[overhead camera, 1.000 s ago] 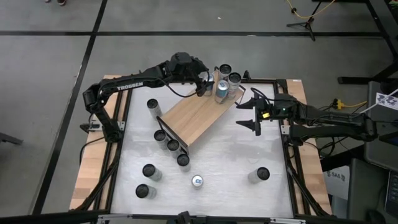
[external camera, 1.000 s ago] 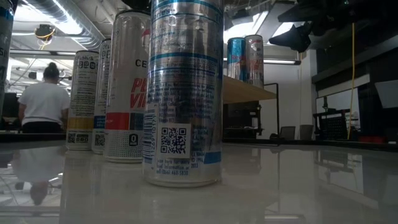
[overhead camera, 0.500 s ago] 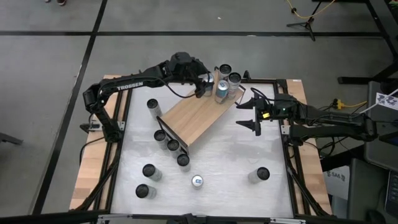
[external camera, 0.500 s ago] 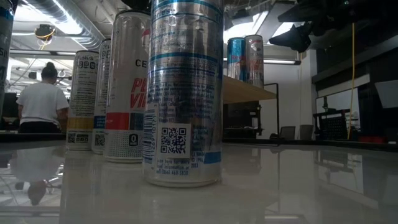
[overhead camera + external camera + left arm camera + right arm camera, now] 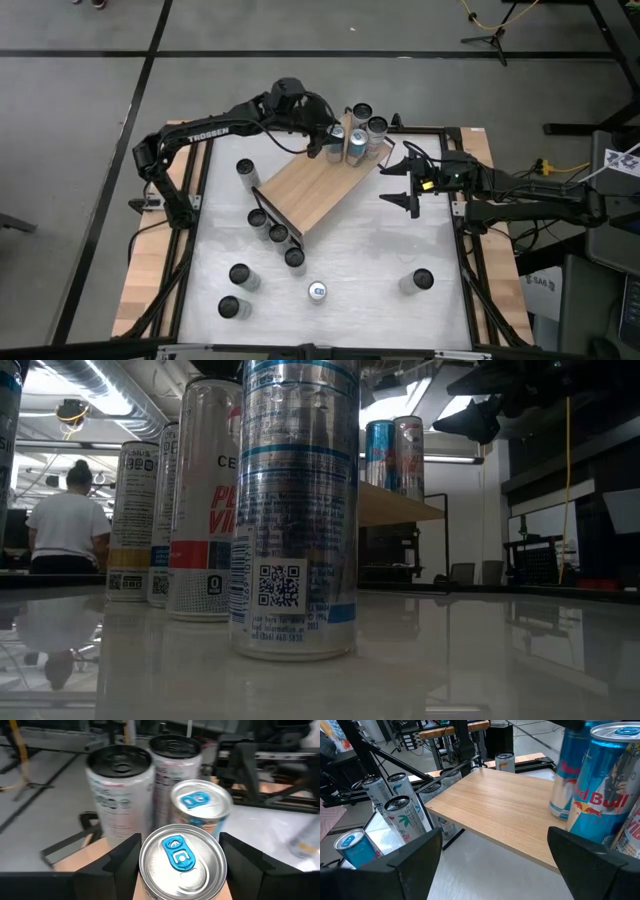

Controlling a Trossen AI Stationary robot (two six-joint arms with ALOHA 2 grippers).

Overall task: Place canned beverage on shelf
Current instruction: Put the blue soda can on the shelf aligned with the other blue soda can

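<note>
Shelf [image 5: 510,805]: matt light wood, smooth. Cans [image 5: 182,862]: shiny metal. Tabletop [image 5: 450,660]: glossy white, reflective.

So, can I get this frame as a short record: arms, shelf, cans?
left gripper: at the far end of the shelf, around a blue-tabbed can
right gripper: open, empty, hovering beside the shelf's right side
shelf: wooden board set diagonally across the table
cans at shelf's far end: a second blue-tabbed can, plus two dark-topped cans just behind
loose cans: eight upright on the white tabletop, three of them in a row along the shelf's near edge
</note>
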